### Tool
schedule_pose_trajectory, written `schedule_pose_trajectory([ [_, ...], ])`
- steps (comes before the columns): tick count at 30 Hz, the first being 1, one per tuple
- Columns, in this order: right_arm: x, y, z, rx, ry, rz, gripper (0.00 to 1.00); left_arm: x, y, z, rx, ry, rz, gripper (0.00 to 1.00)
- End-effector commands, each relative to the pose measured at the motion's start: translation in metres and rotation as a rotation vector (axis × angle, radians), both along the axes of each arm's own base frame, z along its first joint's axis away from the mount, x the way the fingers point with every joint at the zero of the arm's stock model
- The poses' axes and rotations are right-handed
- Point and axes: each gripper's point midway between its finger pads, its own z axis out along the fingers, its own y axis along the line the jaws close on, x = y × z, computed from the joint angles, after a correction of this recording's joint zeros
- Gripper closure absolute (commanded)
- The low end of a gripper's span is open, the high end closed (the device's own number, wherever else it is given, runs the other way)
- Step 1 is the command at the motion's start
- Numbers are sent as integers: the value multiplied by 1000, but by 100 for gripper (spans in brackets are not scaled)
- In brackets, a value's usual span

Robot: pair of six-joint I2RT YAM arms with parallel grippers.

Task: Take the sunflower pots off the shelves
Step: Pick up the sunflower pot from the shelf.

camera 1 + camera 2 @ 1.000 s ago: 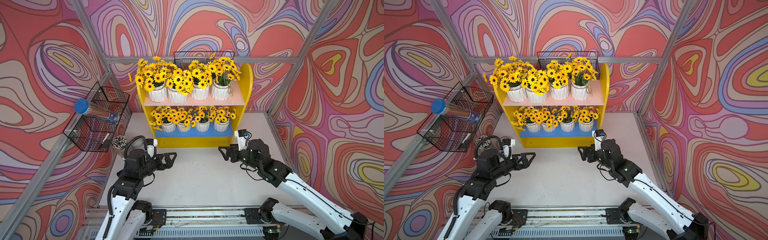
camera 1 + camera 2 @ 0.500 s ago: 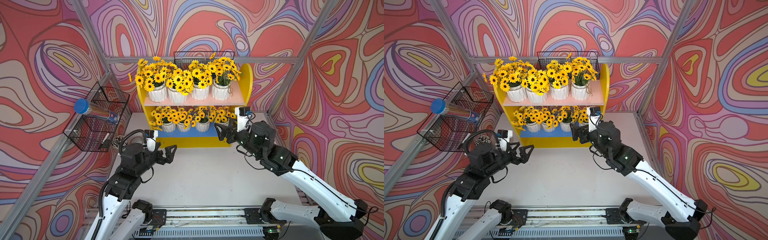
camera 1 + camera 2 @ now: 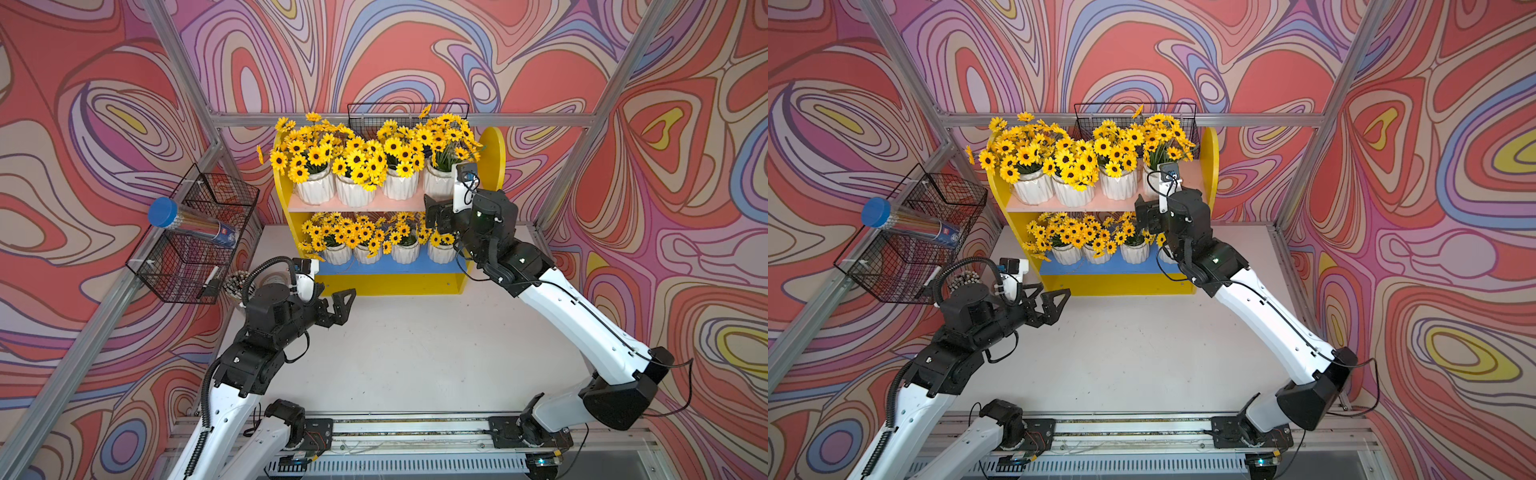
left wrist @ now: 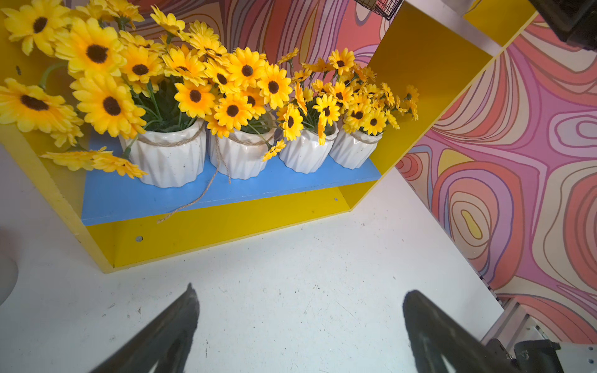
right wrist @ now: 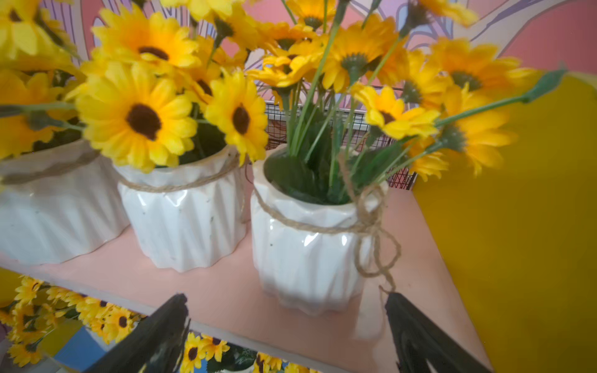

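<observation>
The shelves (image 3: pixel 493 166) stand at the back of the table, yellow with a pink upper board (image 3: pixel 361 205) and a blue lower board (image 4: pixel 290 174). Several sunflower pots (image 3: pixel 316 189) line the upper board and several more (image 4: pixel 168 161) the lower one. My right gripper (image 5: pixel 286 297) is open at the front edge of the pink board, level with the right-end pot (image 5: pixel 307 255), which stands just ahead of the jaws, untouched; both top views show this gripper (image 3: pixel 438 210) (image 3: pixel 1146 214). My left gripper (image 4: pixel 300 289) hangs open and empty over the table before the shelf's left end (image 3: pixel 340 301).
A black wire basket (image 3: pixel 195 241) on the left wall holds a clear blue-capped tube (image 3: pixel 187 222). A jar of pencils (image 3: pixel 237 282) stands below it beside my left arm. Another wire basket (image 3: pixel 407 112) hangs behind the shelves. The white table (image 3: pixel 415 340) spreads in front.
My right arm rose from lower down to the upper board and its jaws spread wide. My left gripper stayed open and shifted only slightly.
</observation>
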Motion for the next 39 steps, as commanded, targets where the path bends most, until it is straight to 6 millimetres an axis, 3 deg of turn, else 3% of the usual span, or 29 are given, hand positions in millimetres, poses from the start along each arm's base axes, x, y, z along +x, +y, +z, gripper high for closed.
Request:
schedule_pose_trajectory([
  [1, 8, -8, 17, 34, -29, 0, 2, -3, -2, 8, -1, -40, -22, 0],
  [17, 56, -1, 17, 89, -3, 120, 2, -2, -3, 2, 10, -37, -25, 0],
  [33, 68, -3, 26, 153, -90, 122, 2, -1, -3, -4, 31, -38, -31, 0],
  [39, 76, -2, 17, 183, -86, 106, 2, -1, -2, -5, 39, -37, -26, 0],
])
